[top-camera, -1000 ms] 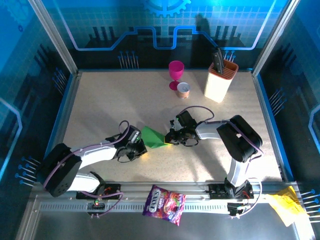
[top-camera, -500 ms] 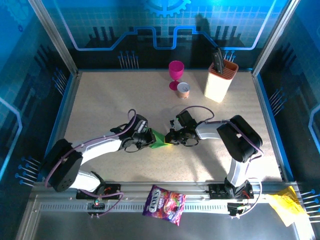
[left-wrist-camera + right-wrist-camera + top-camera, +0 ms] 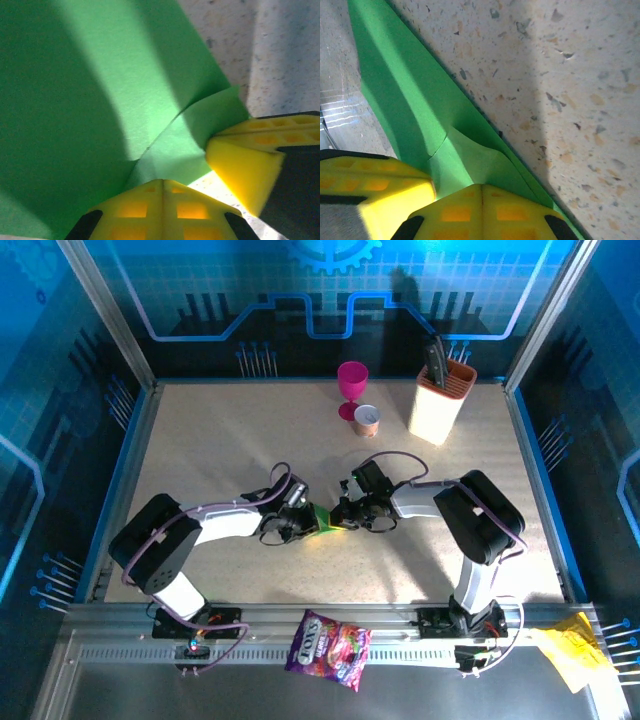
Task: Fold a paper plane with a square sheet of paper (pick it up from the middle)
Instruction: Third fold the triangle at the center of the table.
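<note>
A: Where is the green sheet of paper point(image 3: 320, 521)?
B: Creased, in the middle of the surface point(image 3: 200, 450).
A: And the jaws?
B: Both pairs are shut, the left gripper point(image 3: 305, 525) pressing on top of the paper and the right gripper point(image 3: 338, 519) at its right end.

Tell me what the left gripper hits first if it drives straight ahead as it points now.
Probably the green paper and the table top just under it: the left gripper points down at them, with little gap, though depth is unclear.
</note>
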Available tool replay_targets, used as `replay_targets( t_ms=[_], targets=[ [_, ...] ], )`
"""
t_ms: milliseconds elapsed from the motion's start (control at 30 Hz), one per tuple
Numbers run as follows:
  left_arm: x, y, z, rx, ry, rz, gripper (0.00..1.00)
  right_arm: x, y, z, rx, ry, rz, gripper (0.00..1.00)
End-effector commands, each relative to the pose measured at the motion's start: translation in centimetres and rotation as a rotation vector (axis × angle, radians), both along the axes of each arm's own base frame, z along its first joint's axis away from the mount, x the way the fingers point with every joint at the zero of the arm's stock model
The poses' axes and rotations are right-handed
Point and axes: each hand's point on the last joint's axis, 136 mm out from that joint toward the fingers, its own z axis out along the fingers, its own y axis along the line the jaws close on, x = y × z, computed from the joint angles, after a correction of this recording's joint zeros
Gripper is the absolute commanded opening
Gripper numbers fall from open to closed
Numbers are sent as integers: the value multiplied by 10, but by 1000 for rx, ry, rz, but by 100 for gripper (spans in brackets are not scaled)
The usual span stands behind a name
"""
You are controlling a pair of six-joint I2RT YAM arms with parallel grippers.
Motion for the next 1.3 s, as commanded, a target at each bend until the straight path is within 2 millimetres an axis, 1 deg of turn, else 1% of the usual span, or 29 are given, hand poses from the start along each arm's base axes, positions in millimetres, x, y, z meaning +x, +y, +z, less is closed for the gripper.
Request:
replay_targets(
  t_ms=[0, 67, 133, 167, 333, 400, 467, 567, 800, 900, 1000, 1067, 1267],
  targets=[
    [-13, 9, -17, 42, 21, -24, 0, -12, -21, -20, -116, 68, -15, 0],
    [-18, 16, -23, 62, 31, -21, 0, -9, -17, -11, -96, 54, -6, 0],
    [-22, 20, -27, 75, 39, -21, 0, -10, -15, -5, -83, 50, 3, 0],
    [-24, 22, -29, 80, 45, -21, 0, 0, -8, 8, -56, 23, 3, 0],
    [-28, 24, -33, 79, 57, -16, 0, 6, 1, 39, -6, -36, 6, 0],
    [-29, 24, -33, 79, 58, -14, 0, 4, 3, 45, 1, -49, 3, 0],
    [-30, 25, -34, 80, 61, -16, 0, 1, 6, 46, 5, -52, 6, 0],
    [-30, 24, -33, 79, 62, -18, 0, -4, 13, 42, 7, -44, 9, 0],
    [-30, 24, -33, 82, 66, -25, 0, -11, 31, 23, 0, -19, 15, 0],
    [-31, 25, -34, 87, 68, -25, 0, -13, 31, 11, -21, 1, 8, 0],
    [-31, 26, -35, 89, 71, -21, 0, -16, 27, 0, -39, 15, -8, 0],
    [-32, 27, -36, 95, 72, -16, 0, -24, 16, -13, -72, 36, -19, 0],
    [-35, 33, -40, 120, 89, 1, 0, -33, -14, -37, -123, 84, -82, 0]
  ],
)
